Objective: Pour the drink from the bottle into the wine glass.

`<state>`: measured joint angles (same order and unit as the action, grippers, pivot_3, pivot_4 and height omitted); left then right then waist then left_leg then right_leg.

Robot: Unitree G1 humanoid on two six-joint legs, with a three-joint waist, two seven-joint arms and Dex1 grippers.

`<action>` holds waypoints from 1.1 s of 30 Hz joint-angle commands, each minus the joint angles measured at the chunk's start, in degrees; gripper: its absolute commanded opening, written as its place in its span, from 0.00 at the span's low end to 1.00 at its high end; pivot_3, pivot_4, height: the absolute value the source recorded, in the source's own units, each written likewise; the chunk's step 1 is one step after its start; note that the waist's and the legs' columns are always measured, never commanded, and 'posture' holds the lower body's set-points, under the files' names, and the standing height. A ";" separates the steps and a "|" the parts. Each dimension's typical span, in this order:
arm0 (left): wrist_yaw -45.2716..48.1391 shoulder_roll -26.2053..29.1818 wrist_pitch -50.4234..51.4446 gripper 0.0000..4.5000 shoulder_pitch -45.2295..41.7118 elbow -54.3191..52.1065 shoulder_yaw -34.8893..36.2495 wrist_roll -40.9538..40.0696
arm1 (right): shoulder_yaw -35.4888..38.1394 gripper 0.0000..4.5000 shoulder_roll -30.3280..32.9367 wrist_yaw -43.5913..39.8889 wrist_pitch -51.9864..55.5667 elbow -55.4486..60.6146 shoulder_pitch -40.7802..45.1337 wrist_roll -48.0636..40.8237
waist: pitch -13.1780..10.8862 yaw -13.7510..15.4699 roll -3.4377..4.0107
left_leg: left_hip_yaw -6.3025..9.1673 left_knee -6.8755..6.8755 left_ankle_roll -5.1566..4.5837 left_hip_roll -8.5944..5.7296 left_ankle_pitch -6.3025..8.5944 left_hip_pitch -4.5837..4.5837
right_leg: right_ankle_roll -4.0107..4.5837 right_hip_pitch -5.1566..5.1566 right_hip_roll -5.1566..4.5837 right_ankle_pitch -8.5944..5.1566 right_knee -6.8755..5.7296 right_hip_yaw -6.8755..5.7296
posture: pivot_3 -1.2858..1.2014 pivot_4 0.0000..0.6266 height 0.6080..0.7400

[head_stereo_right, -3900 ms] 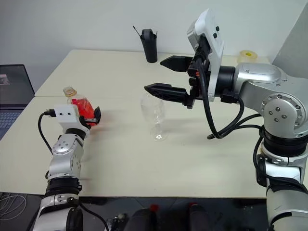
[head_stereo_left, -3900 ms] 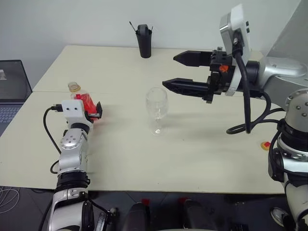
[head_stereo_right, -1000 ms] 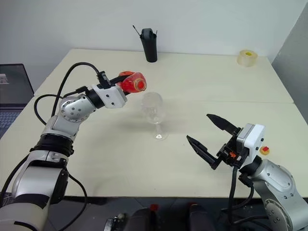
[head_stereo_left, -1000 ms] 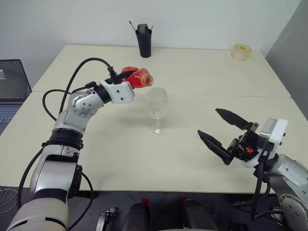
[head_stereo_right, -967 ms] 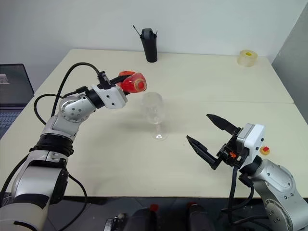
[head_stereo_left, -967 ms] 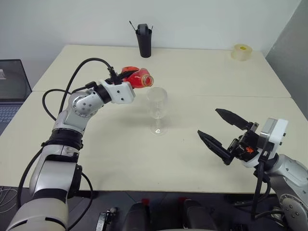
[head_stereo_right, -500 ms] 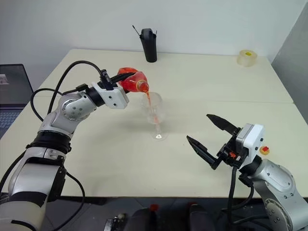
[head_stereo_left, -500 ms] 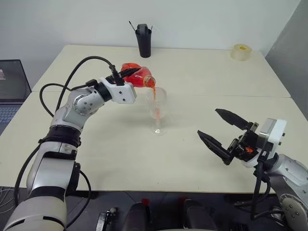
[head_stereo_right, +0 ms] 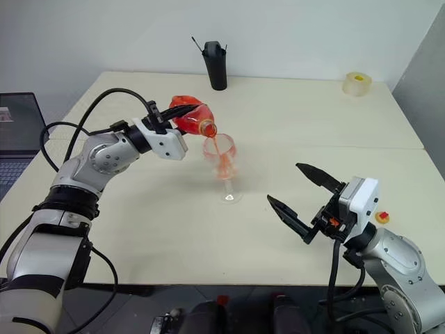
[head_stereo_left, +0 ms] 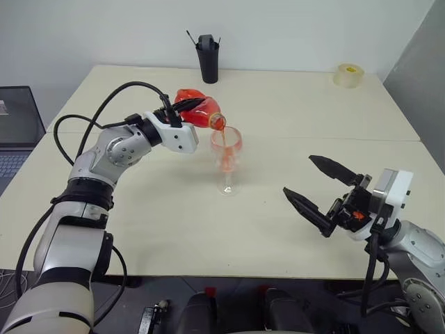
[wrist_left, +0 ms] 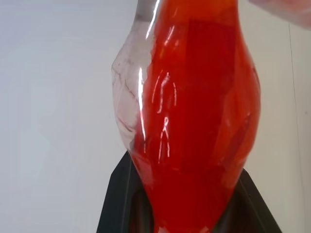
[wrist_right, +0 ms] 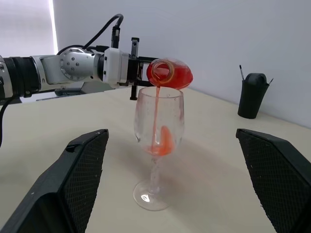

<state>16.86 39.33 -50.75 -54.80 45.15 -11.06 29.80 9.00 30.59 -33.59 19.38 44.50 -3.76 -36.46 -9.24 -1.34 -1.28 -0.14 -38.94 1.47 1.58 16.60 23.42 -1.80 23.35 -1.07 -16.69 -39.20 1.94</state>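
The bottle (head_stereo_left: 195,111) is pinched in the left gripper (head_stereo_left: 182,108) and tipped over the wine glass (head_stereo_left: 227,158) just past its fingertips, the drink (wrist_right: 156,114) streaming in. The right gripper (head_stereo_left: 320,188) is held spread, well apart.

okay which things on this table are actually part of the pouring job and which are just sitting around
In use: bottle tipped in the shut left gripper, red drink streaming out, wine glass catching it.

Lying about: black cup, tape roll, laptop, small red and yellow piece; right gripper open, idle.
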 commanded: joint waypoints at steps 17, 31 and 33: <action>-5.02 3.07 -2.83 0.17 -4.04 -0.06 -1.08 2.21 | 0.33 1.00 0.28 -0.25 -0.87 -0.29 0.80 0.96 | 0.00 0.00 0.00 | -0.01 -0.01 0.15 0.00 -0.09 -0.01 | 0.00 0.00 -0.01 0.00 -0.03 0.01 | 0.52 0.24 1.00; -9.71 4.15 -1.93 0.17 -5.48 -0.19 -2.59 6.85 | -0.91 1.00 0.11 0.27 -0.92 -1.04 1.55 2.21 | 0.01 -0.01 0.00 | -0.03 -0.01 0.16 -0.01 -0.09 -0.02 | 0.00 0.00 -0.01 0.00 -0.07 0.02 | 0.52 0.24 1.00; -9.86 4.19 -2.01 0.17 -5.67 -0.16 -2.69 7.11 | -1.06 1.00 0.24 0.06 -1.04 -1.12 1.50 2.45 | 0.01 -0.01 0.00 | -0.03 -0.01 0.16 -0.01 -0.09 -0.02 | 0.00 0.00 -0.01 0.00 -0.07 0.02 | 0.52 0.24 1.00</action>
<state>8.62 42.43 -52.70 -58.04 45.86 -14.40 37.47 7.71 30.63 -33.56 19.38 42.26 -2.80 -34.42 -9.23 -1.36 -1.28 -0.17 -38.95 1.63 1.57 16.51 23.40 -1.80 23.35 -1.08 -16.69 -39.27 1.95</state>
